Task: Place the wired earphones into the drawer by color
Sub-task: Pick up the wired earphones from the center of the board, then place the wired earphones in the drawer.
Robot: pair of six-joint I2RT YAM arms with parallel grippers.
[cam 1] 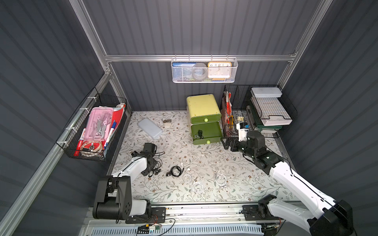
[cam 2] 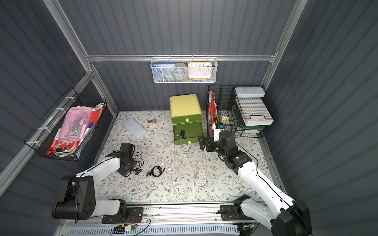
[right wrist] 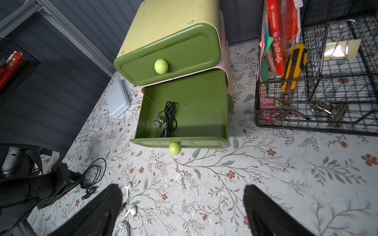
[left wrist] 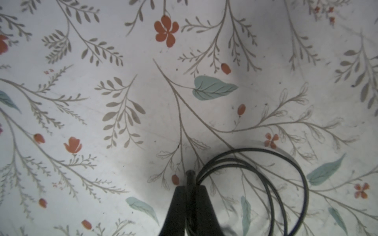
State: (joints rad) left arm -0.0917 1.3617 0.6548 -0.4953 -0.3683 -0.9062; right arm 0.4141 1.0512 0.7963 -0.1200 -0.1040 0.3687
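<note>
One black earphone set (left wrist: 253,148), pinched by what looks like its plug between the pressed-together tips of my left gripper (left wrist: 191,183), loops loose beside them, well apart from the open lower drawer (right wrist: 180,143). Right gripper (right wrist: 183,187) spread, empty, facing that drawer. Hazards, as I judge them: so thin a hold may slip in transit, and trailing loops may snag the drawer front.

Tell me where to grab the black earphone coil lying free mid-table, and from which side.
Pinch the black coil across its rim, where the strands run bundled together. Come straight down from above: it lies flat on the mat, so a sideways approach would likely just push it. Avoid the earbuds trailing off its edge.
</note>
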